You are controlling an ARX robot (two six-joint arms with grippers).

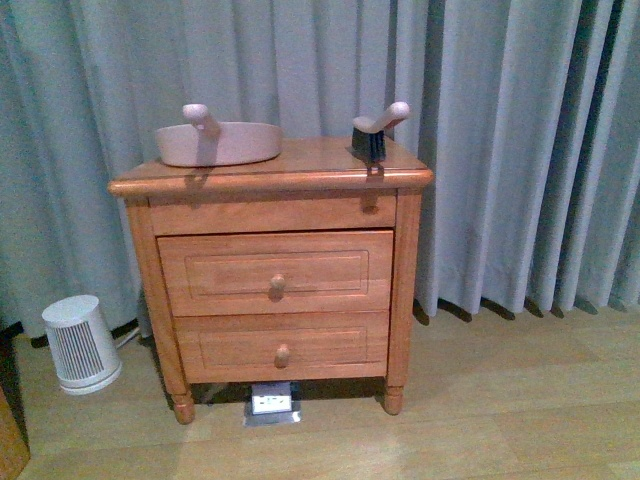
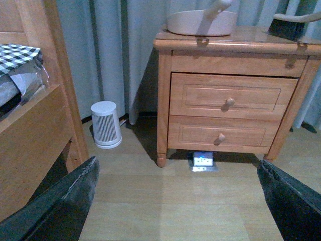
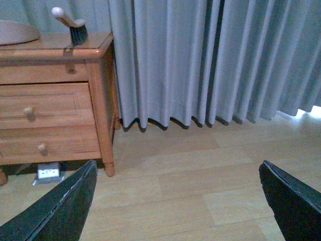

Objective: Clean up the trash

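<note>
No white paper wad shows in any view; the trash is hidden or out of view. A mauve-pink dustpan (image 1: 218, 141) and a hand brush (image 1: 376, 131) with a pink handle rest on top of the wooden nightstand (image 1: 272, 270). Both also show in the left wrist view: dustpan (image 2: 200, 21), brush (image 2: 293, 22). The brush (image 3: 72, 25) shows in the right wrist view. My left gripper (image 2: 178, 201) is open and empty above the bare floor in front of the nightstand. My right gripper (image 3: 178, 201) is open and empty above the floor to the nightstand's right. Neither arm shows in the front view.
A small white ribbed heater (image 1: 82, 343) stands on the floor left of the nightstand. A floor socket box (image 1: 271, 403) sits under it. Grey curtains (image 1: 520, 150) hang behind. A wooden bed frame (image 2: 35, 130) with a checked pillow (image 2: 17, 52) is at the left.
</note>
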